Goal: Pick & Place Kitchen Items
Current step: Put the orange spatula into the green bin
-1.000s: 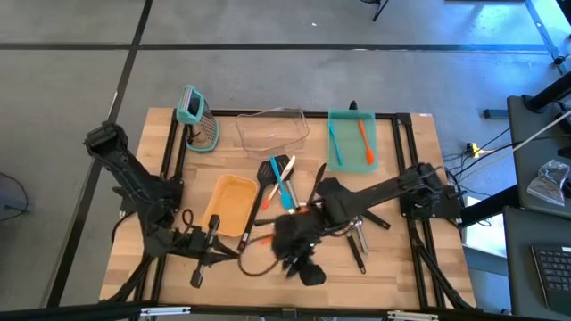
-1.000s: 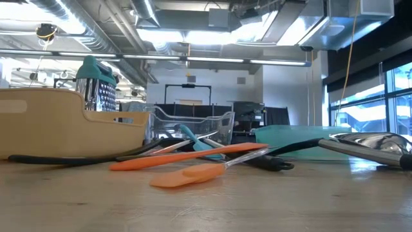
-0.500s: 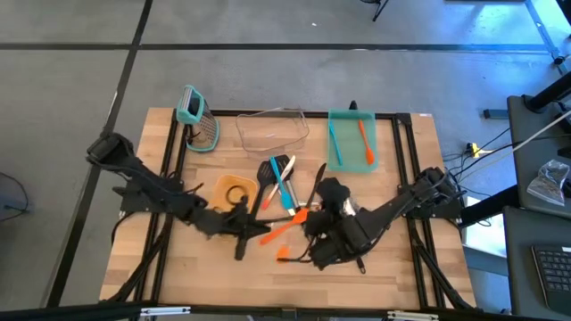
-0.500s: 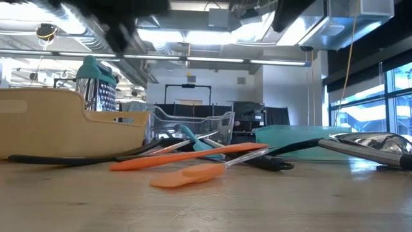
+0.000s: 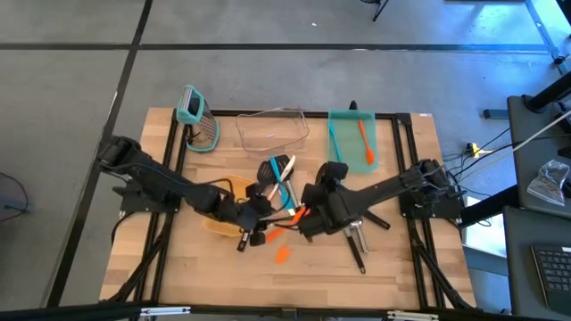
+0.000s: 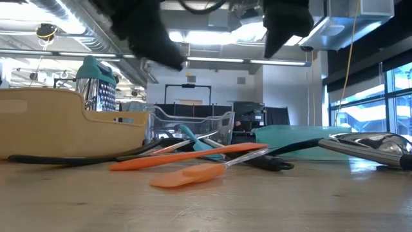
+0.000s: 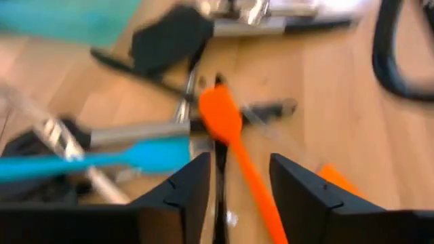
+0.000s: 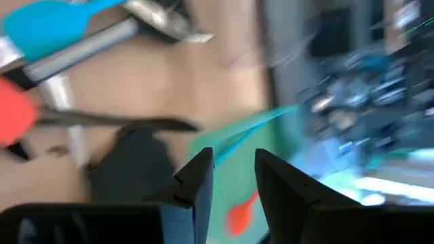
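Note:
The kitchen items lie heaped at the table's middle [image 5: 284,192]: black slotted turners, a teal spatula [image 7: 102,157], metal-handled pieces and an orange spatula [image 7: 227,132]. A second orange spatula [image 5: 282,254] lies nearer the front edge. My left gripper [image 7: 241,186] hovers open at the heap's near left side [image 5: 260,221]. Its fingers stand either side of the orange spatula's handle, and no touch shows. My right gripper [image 8: 234,179] hangs at the heap's right side [image 5: 310,214], fingers a little apart with nothing between them, over a black turner head [image 8: 132,166].
A tan tray [image 5: 223,192] lies partly under my left arm. Along the far side stand a teal-topped grater [image 5: 198,120], a clear container [image 5: 272,129] and a teal tray [image 5: 351,138] holding a teal and an orange spatula. More utensils [image 5: 357,241] lie under my right arm.
My left gripper has swung from the near left part of the table toward the right and far, up to the utensil heap, tipping downward. My right gripper has come from near the front edge toward the far side, up to the heap, and has turned. The utensils have stayed put.

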Tool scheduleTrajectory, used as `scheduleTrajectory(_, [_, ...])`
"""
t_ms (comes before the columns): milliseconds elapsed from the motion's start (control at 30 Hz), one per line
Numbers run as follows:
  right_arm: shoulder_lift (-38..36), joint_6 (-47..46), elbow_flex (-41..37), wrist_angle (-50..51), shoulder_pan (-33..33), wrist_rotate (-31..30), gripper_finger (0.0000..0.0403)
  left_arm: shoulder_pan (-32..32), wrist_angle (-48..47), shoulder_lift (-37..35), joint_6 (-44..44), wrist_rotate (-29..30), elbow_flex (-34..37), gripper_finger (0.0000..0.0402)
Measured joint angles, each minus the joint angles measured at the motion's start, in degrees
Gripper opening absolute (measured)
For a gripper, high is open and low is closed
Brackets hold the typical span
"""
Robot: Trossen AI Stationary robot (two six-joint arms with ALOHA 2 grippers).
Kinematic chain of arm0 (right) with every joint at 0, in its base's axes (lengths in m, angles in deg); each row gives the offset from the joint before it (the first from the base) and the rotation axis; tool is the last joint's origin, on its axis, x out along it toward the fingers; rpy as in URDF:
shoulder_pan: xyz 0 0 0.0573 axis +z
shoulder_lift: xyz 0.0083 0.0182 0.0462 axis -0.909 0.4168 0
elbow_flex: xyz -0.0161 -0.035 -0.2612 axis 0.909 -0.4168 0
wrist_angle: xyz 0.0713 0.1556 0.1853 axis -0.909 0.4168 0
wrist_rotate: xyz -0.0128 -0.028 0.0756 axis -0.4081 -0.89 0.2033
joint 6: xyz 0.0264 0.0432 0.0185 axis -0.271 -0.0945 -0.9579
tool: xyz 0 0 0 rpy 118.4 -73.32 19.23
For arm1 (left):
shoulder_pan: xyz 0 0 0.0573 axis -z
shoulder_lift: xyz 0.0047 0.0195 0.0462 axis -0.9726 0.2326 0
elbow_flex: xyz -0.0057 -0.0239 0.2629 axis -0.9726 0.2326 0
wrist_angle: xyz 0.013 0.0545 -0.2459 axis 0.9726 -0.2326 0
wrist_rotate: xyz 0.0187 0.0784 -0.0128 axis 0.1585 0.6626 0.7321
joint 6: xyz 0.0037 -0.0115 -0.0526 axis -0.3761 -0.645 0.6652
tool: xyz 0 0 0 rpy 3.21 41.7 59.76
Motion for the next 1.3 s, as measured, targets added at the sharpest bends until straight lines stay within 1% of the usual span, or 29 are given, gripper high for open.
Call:
scheduleTrajectory(67, [0.0, -0.33, 0.0, -2.75, -0.98, 4.97, 0.0112, 1.04, -1.96, 1.29, 0.97, 1.68, 0.0, 0.0169])
scheduleTrajectory(167, [0.0, -0.23, -0.11, -8.34, -1.77, 10.36, 0.0112, 2.4, -4.08, 3.19, 1.08, 5.41, 0.02, 0.0183])
scheduleTrajectory(233, [0.0, 3.66, -0.11, -11.71, -1.84, 13.36, 0.0112, 3.18, -3.87, 4.28, 0.58, 7.07, 0.02, 0.0189])
scheduleTrajectory(333, [0.0, 9.23, -0.1, -15.95, -2.22, 14.09, 0.0112, 3.66, -3.36, 5.03, -1.86, 7.78, 0.02, 0.0191])
scheduleTrajectory(433, [-0.71, 9.44, -0.09, -13.96, -3.49, 14.09, 0.0112, 3.11, -3.27, 5.12, -4.72, 9.54, 0.02, 0.0191])
scheduleTrajectory(467, [-1.47, 8.68, -0.57, -13.24, -3.82, 12.91, 0.0112, 2.88, -3.1, 5.12, -5.67, 10.14, 0.02, 0.019])
scheduleTrajectory(567, [-5.72, 3.43, -4.99, -11.63, -3.33, 3.41, 0.0112, 1.87, -3.01, 4.83, -8.36, 11.49, 0.02, 0.019])
scheduleTrajectory(633, [-10.65, -0.94, -10.12, -11.97, -1.93, -1.72, 0.0112, 0.94, -2.34, 4.66, -9.96, 11.98, 0.02, 0.0191])
scheduleTrajectory(700, [-17.32, -3.99, -16.37, -14.71, -0.06, -4.48, 0.0112, 0.21, -1.81, 4.37, -11.56, 12.93, 0.02, 0.0192])
scheduleTrajectory(767, [-24.84, -4.79, -23.8, -20.24, 2.21, -6.64, 0.0112, -0.56, -0.02, 4.21, -12.87, 13.38, 0.02, 0.0191])
scheduleTrajectory(833, [-31.92, -2.49, -31.51, -29.36, 4.78, -7.93, 0.0112, -1.29, 2.1, 4.07, -13.9, 12.1, 0.02, 0.0189])
scheduleTrajectory(900, [-38.58, 2.27, -38.67, -39.14, 6.83, -7.95, 0.0112, -2.66, 5.48, 4.07, -14.46, 7.99, 0.02, 0.0189])
scheduleTrajectory(967, [-44.1, 8.79, -45.09, -50.08, 8.29, -6.55, 0.0112, -4.06, 8.29, 4.07, -14.18, 2.57, 0.02, 0.0191])
scheduleTrajectory(1000, [-46.51, 12.87, -47.99, -55.8, 8.52, -4.98, 0.0112, -4.73, 9.52, 4.07, -13.86, -0.06, 0.02, 0.0191])
scheduleTrajectory(1033, [-48.51, 17.42, -50.39, -61.68, 8.51, -2.18, 0.0112, -5.17, 10.26, 4.03, -13.31, -2.39, 0.02, 0.0191])
scheduleTrajectory(1067, [-50.4, 21.78, -52.43, -67.73, 8.23, 1.85, 0.0112, -5.51, 10.53, 4.03, -12.65, -4.04, 0.02, 0.0191])
scheduleTrajectory(1100, [-52.13, 26.08, -54.33, -73.55, 7.7, 7.4, 0.0112, -5.74, 10.5, 4.03, -12.07, -5.54, 0.02, 0.0191])
scheduleTrajectory(1133, [-53.49, 30.21, -55.83, -79.13, 6.89, 14.34, 0.0112, -5.94, 10.48, 4.03, -11.43, -6.98, 0.02, 0.019])
scheduleTrajectory(1200, [-55.3, 36.38, -58.07, -88.59, 4.85, 30.55, 0.0112, -6.3, 10.38, 4.03, -10.14, -10.4, 0.02, 0.0188])
scheduleTrajectory(1233, [-55.84, 37.8, -58.54, -91.27, 3.62, 38.37, 0.0112, -6.34, 10.38, 4.2, -9.43, -11.68, 0.02, 0.0187])
scheduleTrajectory(1267, [-56.09, 37.93, -58.64, -92.77, 2.39, 43.79, 0.0112, -6.33, 10.57, 4.59, -8.99, -12.02, 0.01, 0.0186])
scheduleTrajectory(1300, [-56.13, 37.35, -58.64, -94.01, 1.33, 47.77, 0.0112, -6.24, 10.28, 4.95, -8.53, -12.0, 0.01, 0.0185])
